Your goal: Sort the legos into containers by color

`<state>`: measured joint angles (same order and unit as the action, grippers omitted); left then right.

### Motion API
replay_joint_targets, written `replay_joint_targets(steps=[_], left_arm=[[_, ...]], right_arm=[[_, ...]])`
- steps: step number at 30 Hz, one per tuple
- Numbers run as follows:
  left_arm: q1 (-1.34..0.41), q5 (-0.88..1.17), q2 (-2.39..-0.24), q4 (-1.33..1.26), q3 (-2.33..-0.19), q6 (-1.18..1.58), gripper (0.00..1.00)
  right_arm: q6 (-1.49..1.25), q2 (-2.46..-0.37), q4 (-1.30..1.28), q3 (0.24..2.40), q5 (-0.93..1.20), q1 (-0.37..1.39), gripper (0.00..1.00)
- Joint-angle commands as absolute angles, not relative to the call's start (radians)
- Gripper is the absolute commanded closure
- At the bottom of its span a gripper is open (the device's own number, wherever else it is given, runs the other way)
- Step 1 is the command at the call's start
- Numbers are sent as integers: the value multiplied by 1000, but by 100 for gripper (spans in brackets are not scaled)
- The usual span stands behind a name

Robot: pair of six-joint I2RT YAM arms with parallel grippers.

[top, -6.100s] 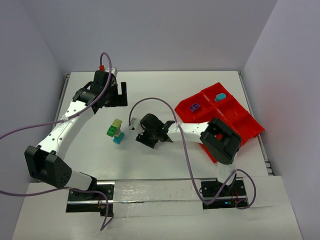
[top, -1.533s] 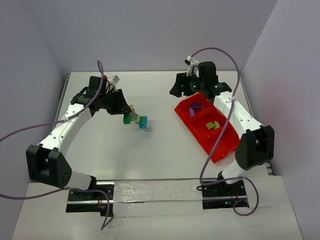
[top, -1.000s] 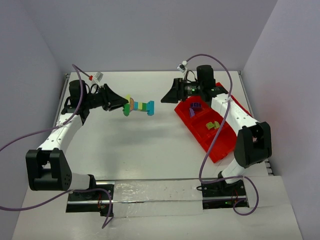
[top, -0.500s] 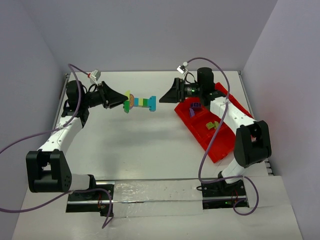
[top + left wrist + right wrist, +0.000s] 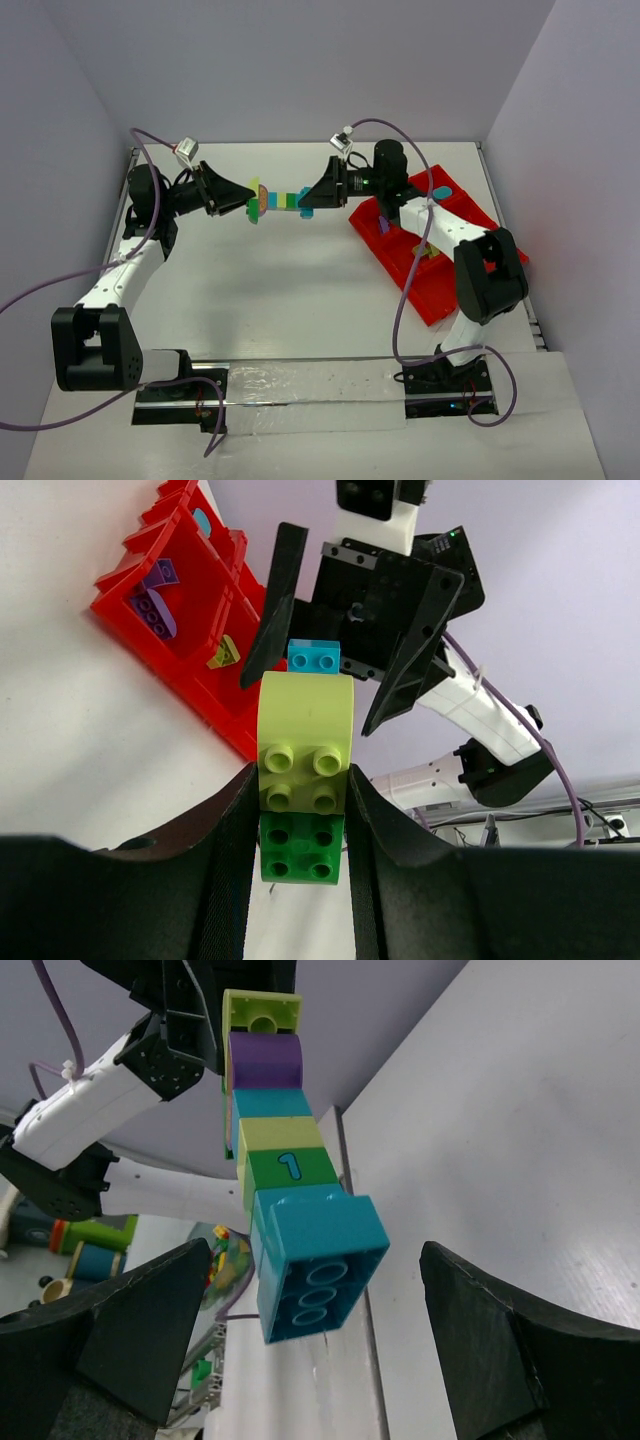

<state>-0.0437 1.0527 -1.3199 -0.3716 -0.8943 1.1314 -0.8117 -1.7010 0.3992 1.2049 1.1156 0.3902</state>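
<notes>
In the overhead view the right arm (image 5: 450, 235) covers much of the red tray (image 5: 188, 675). The left wrist view shows a purple brick (image 5: 155, 610), a small yellow piece (image 5: 222, 656) and a light-blue round piece inside. The stack of bricks (image 5: 278, 201) is green, lime, purple, teal and pale yellow, and ends in teal. It hangs above the desk (image 5: 300, 290) at upper centre, its long axis running left to right. The left pincer (image 5: 250, 204) is clamped on the green-and-lime end. The right pincer (image 5: 310, 198) stands wide apart beside the teal end; whether it touches is unclear.

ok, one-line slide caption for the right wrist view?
Open right gripper brackets the teal end of the lego stack held out by the left gripper.
</notes>
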Motion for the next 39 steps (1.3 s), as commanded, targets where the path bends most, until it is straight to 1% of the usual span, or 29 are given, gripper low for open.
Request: replay_joint_targets(steps=[1,7,10,13,15,16,17,19,20,23,25,31,33,34,35,36,37,38,39], left_arm=[[-37,1072,-1279,-477,-890,1167,100],[-37,1072,-1274,-480,-882,1166,100],[-37,1071,-1272,-480,-879,1166,100],[-37,1069,-1272,-480,-879,1165,100],[-37,1069,-1272,-480,-882,1166,100],[-37,1069,-1272,-480,-881,1165,100],[-37,1069,-1272,-479,-881,1165,100],[-37,1069,-1274,-477,-884,1162,100],[-37,1069,-1274,-473,-887,1159,100],[-37,1069,-1271,-443,-892,1136,100],[-33,1069,-1268,-413,-901,1107,100],[-8,1072,-1270,-353,-908,1065,100],[-3,1068,-1273,-301,-917,1041,100],[-4,1025,-1283,-194,-960,939,100],[-5,1019,-1291,-178,-966,924,100],[-3,952,-1305,-34,-1015,832,100],[-4,900,-1340,153,-1082,765,100],[-8,850,-1364,255,-1120,717,100],[-15,800,-1384,318,-1147,649,100]], right_arm=[[-927,-1733,592,1257,1129,422,7],[-999,-1778,658,1300,1144,471,10],[-1033,-1799,706,1310,1152,491,15],[-1098,-1820,761,1317,1165,501,25],[-1133,-1831,803,1316,1174,503,34],[-1148,-1837,822,1316,1180,503,43],[-1163,-1844,842,1316,1186,502,52],[-1187,-1853,860,1312,1194,498,79],[-1199,-1855,876,1307,1195,494,89],[-1237,-1854,909,1277,1198,475,100],[-1255,-1842,945,1244,1201,444,100],[-1250,-1815,939,1180,1229,370,100],[-1250,-1810,934,1165,1238,352,100],[-1242,-1809,914,1151,1245,333,100],[-1230,-1806,911,1149,1247,323,100],[-1174,-1800,850,1149,1248,313,100],[-1109,-1784,685,1155,1235,300,100],[-1016,-1769,522,1171,1213,293,100],[-774,-1758,329,1238,1177,290,100]])
